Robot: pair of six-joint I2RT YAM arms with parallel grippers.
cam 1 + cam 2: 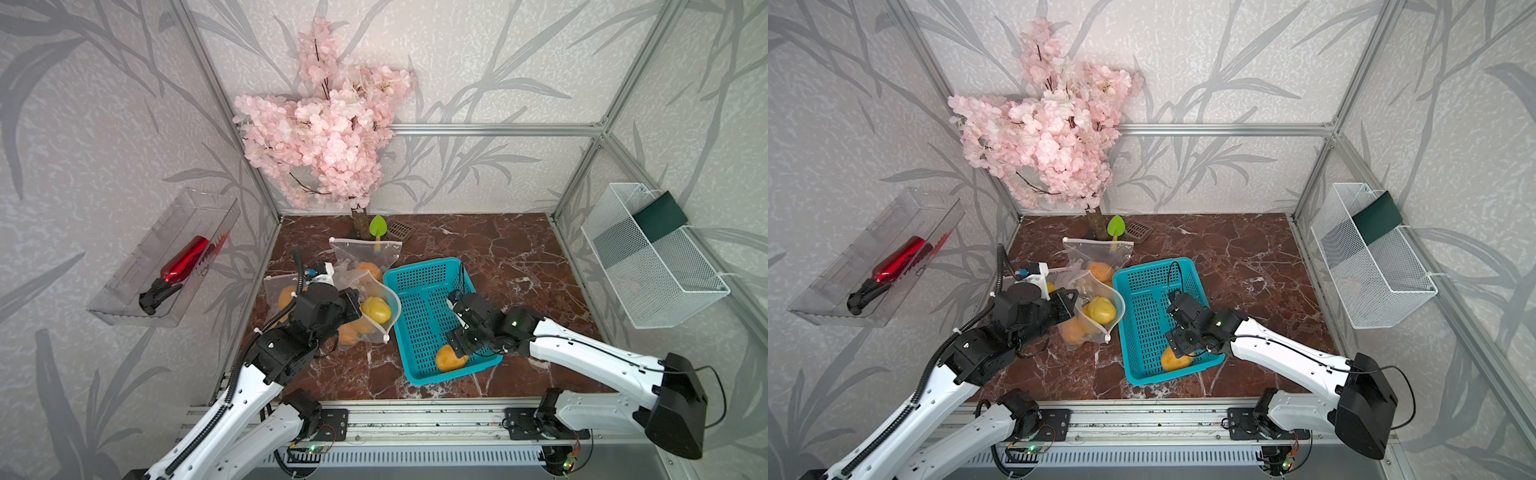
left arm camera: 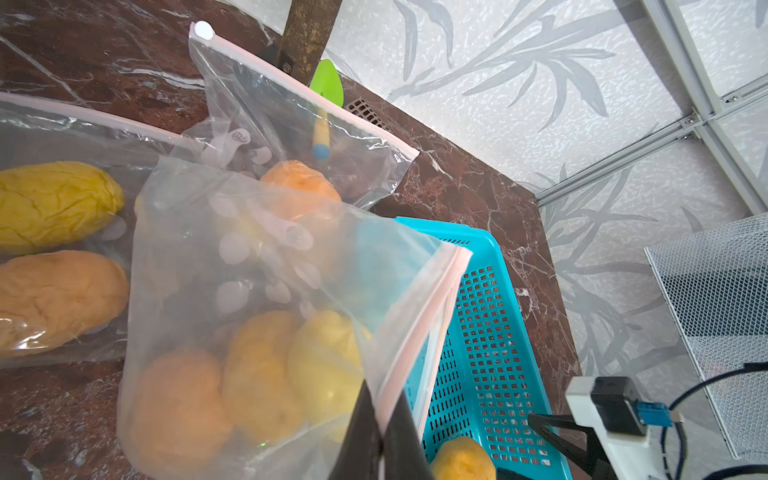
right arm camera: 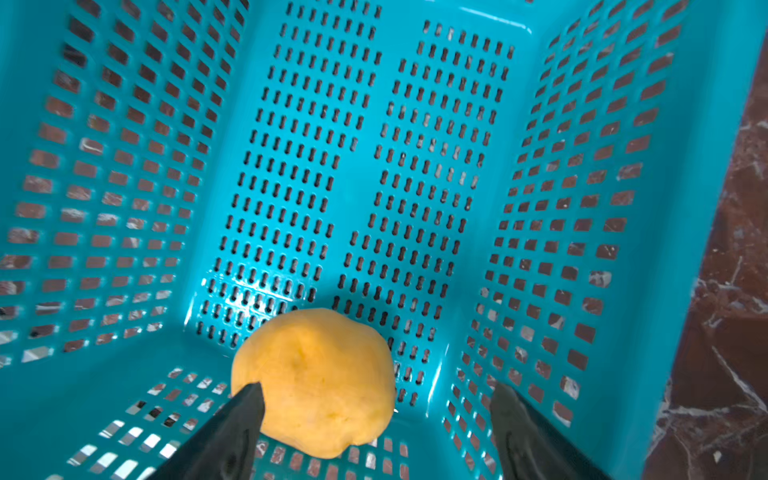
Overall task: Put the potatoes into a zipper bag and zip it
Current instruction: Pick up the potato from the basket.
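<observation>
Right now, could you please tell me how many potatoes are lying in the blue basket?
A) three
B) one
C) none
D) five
B: a single orange potato lies in the blue basket, at its near end, and the right wrist view shows the rest of the basket's floor bare.

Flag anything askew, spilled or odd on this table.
Nothing is spilled or damaged. The teal basket sits skewed to the edge of the table, and the green trowel has its handle behind the rear zipper bag.
</observation>
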